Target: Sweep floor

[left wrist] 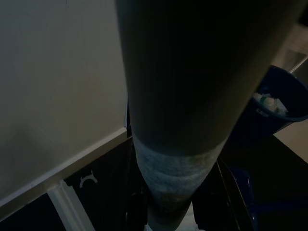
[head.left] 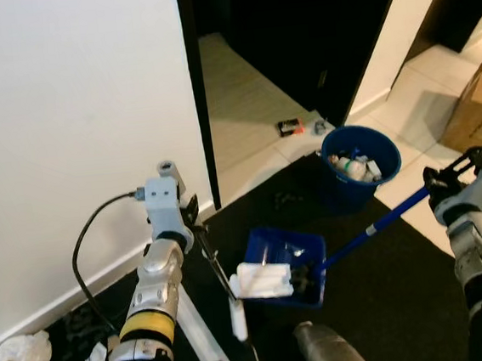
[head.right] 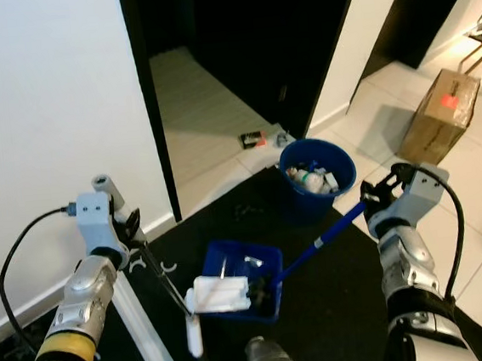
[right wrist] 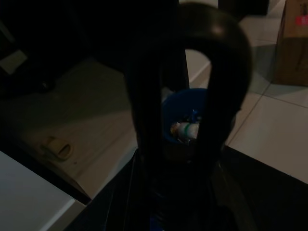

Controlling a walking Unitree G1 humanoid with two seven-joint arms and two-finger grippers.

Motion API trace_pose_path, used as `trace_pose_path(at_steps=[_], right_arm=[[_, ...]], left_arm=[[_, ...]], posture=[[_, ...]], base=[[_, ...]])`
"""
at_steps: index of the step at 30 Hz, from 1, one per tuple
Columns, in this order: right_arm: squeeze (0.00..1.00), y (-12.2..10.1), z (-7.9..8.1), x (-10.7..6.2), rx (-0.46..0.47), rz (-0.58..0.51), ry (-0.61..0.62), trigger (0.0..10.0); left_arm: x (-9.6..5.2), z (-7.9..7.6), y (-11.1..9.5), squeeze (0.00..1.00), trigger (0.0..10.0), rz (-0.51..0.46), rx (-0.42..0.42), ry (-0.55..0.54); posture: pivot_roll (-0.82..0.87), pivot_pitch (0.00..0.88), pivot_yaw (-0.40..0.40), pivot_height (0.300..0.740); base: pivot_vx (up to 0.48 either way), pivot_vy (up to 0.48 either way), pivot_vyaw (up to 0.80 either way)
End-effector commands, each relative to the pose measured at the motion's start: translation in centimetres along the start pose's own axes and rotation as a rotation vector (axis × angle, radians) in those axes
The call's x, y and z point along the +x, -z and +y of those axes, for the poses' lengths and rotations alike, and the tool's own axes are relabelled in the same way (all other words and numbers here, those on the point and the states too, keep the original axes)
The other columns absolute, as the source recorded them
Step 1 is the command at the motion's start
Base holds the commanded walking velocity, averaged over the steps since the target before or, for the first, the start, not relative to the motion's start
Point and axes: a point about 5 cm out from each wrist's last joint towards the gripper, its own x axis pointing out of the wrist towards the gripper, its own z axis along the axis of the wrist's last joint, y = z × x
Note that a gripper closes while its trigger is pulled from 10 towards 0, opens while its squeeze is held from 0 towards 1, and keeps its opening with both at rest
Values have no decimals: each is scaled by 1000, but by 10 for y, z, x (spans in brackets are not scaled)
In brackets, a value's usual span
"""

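Note:
A blue dustpan rests on the black rug and holds a smooth white block-like piece and small dark bits. Its long blue handle slants up to my right gripper, which is shut on its upper end. My left gripper is shut on a thin dark broom stick. The stick runs down to a white brush head at the pan's left edge. A blue bin with bottles and scraps stands just beyond the pan. In the left wrist view the grey stick runs close along the lens.
White wall and skirting run along the left, with a black door frame opening onto a tiled room. Small litter lies on those tiles. A cardboard box sits far right. Crumpled paper lies at the lower left by the wall.

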Motion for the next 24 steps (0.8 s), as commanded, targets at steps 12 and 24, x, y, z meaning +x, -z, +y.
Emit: trace_pose_path(at_steps=[12, 24], right_arm=[[0, -86, 44, 29, 48, -276, -157, 10000], [0, -132, 49, 40, 72, -368, -147, 10000]], left_arm=[[3, 1, -4, 0, 10000, -22, -13, -73], [3, 0, -4, 0, 10000, -22, -13, -87]], posture=[[23, 20, -42, 740], [20, 17, -45, 740]], base=[[0, -236, 0], [0, -384, 0]])
